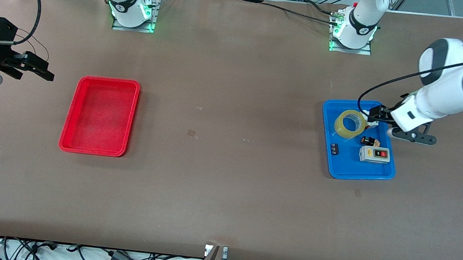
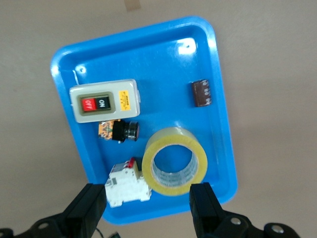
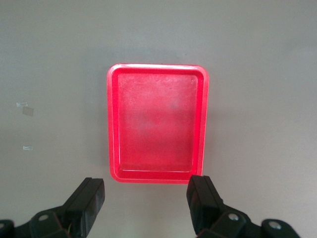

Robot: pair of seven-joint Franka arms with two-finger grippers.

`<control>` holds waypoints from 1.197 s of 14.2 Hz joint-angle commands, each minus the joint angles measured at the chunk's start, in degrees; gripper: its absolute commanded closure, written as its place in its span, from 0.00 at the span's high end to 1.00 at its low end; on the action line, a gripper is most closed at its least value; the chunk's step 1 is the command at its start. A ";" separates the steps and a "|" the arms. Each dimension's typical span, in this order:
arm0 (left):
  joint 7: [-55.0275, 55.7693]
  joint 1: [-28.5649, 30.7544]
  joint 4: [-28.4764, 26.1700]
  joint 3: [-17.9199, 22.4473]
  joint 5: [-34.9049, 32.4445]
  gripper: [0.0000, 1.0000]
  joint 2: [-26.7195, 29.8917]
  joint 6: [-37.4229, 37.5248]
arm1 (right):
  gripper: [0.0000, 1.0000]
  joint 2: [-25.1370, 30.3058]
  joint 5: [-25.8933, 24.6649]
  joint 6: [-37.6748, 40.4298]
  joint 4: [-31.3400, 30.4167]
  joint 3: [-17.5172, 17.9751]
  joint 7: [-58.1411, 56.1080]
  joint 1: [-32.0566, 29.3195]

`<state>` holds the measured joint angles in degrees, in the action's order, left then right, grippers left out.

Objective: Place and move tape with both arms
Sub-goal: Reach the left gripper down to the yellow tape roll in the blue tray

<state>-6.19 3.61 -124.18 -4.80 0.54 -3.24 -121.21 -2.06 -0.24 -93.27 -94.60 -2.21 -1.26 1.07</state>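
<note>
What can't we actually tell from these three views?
- Front view: the left gripper over the blue tray hides the white breaker block and the tape edge beside it.
- Front view: the small dark part is too small to identify.
- Left wrist view: print inside the tape is unreadable.
- Front view: the right gripper, waiting off the red tray, is partly cut by the frame edge.

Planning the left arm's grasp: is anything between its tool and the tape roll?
Nothing visible blocks it. The left tool hangs open over the blue tray, with the tape in view between its fingers. A white breaker sits right beside the roll.
</note>
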 commanded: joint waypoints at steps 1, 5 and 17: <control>-1.19 0.08 -8.17 -0.21 -0.19 1.00 2.36 -8.92 | 1.00 0.21 0.68 -0.51 0.03 0.10 -0.49 -0.19; -7.23 0.08 -11.18 -0.21 -0.19 1.00 -1.50 -15.45 | 1.00 0.12 0.68 -1.47 0.30 0.01 -0.49 -0.28; -9.98 0.70 -10.82 -0.21 -0.10 0.40 -10.12 -18.80 | 1.00 0.21 0.68 -0.77 0.29 -0.08 -0.58 -0.37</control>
<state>-16.96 3.90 -135.41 -4.75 0.54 -13.58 -140.17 -2.08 -0.24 -94.29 -94.58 -2.29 -1.26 1.01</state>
